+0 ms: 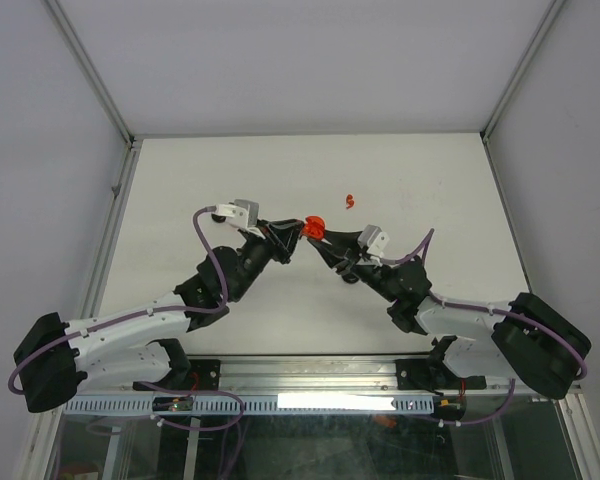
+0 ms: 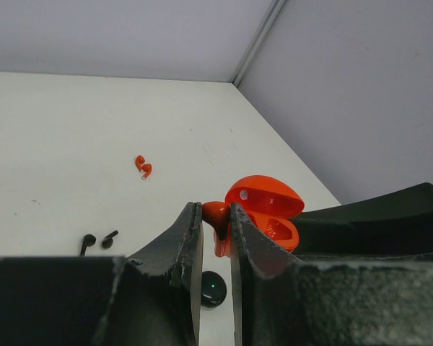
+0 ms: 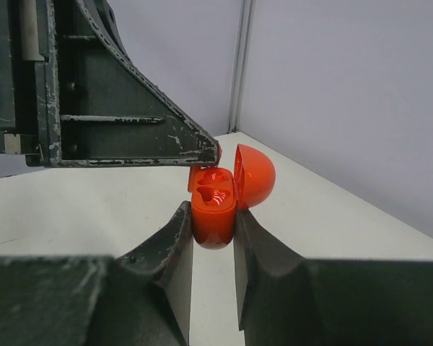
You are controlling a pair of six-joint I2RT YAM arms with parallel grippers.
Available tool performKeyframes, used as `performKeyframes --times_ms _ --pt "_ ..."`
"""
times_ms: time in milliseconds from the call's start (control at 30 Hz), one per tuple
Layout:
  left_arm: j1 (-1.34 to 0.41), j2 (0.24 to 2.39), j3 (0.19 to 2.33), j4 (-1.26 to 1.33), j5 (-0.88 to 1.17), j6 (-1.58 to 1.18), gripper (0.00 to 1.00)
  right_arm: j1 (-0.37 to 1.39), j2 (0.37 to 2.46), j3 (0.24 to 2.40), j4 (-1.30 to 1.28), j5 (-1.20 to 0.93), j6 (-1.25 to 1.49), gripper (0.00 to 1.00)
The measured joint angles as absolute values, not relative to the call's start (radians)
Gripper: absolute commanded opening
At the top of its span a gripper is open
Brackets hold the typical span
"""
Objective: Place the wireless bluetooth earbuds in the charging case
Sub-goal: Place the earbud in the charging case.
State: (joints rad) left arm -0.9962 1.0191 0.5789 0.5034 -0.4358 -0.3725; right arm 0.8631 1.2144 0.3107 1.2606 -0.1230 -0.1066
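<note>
Blocked at mid-table by the left gripper (image 1: 298,232) and right gripper (image 1: 322,238), tip to tip around the open red case (image 1: 315,224) and a pinched red earbud (image 2: 215,213). Offered bare table (image 1: 210,180) beyond and to both sides, save a loose red earbud (image 1: 351,200). Cluttered underneath by a black case (image 2: 213,290) and two black earbuds (image 2: 87,241). Hemmed in by walls (image 1: 40,150).

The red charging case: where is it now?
Top view: the red charging case is near the middle of the table, held open by the right gripper, with the left gripper pinching a red earbud beside it.
</note>
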Motion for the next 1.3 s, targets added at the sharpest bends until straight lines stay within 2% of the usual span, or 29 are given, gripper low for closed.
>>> performKeyframes --times_ms 1300 --pt "-1.016 1.126 0.604 0.626 -0.436 -0.273 0.08 0.865 1.251 0.306 1.290 -0.085 -0.122 0.00"
